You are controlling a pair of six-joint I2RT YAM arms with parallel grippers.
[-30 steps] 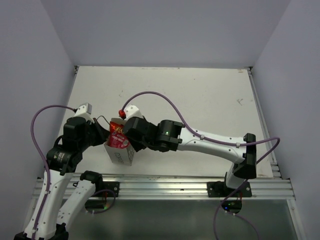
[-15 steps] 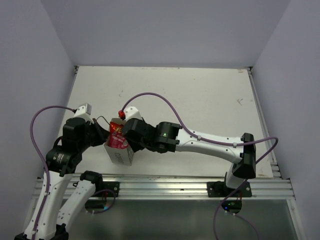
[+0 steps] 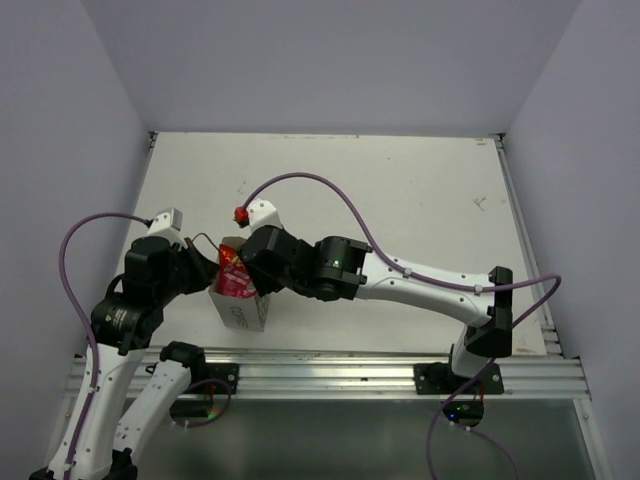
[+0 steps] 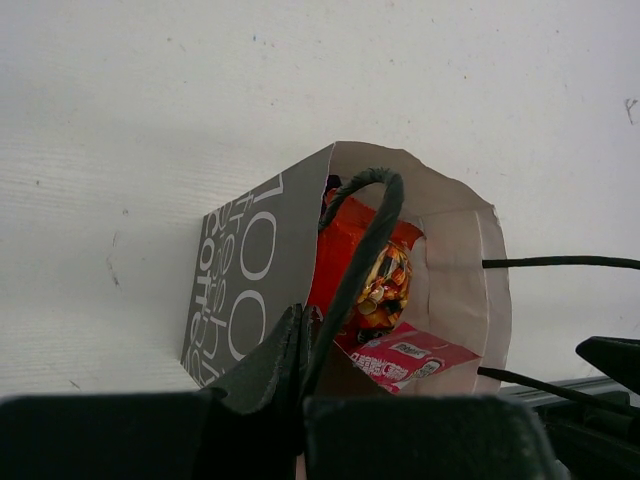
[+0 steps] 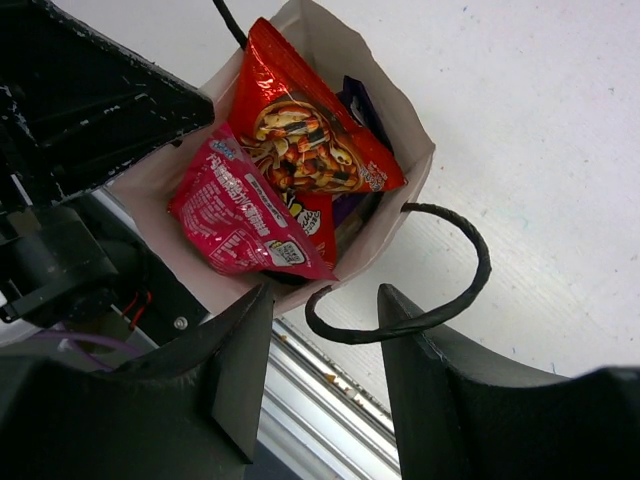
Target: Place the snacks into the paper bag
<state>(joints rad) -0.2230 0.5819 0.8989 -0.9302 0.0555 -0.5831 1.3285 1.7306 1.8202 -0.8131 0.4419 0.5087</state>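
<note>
Pinching paper bag (image 4: pixel 250 270) rim with left gripper (image 4: pixel 300 342); right gripper (image 5: pixel 323 295) spread above, cord handle (image 5: pixel 472 258) crossing between. White table (image 5: pixel 540 120), lilac walls (image 3: pixel 330 60).

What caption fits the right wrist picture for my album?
Red chip bag and pink sachet poking from the paper bag, open right tool above.

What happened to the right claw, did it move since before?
Yes, a little. In the top view the right gripper has shifted toward the far edge of the table, while the paper bag stayed put.
</note>
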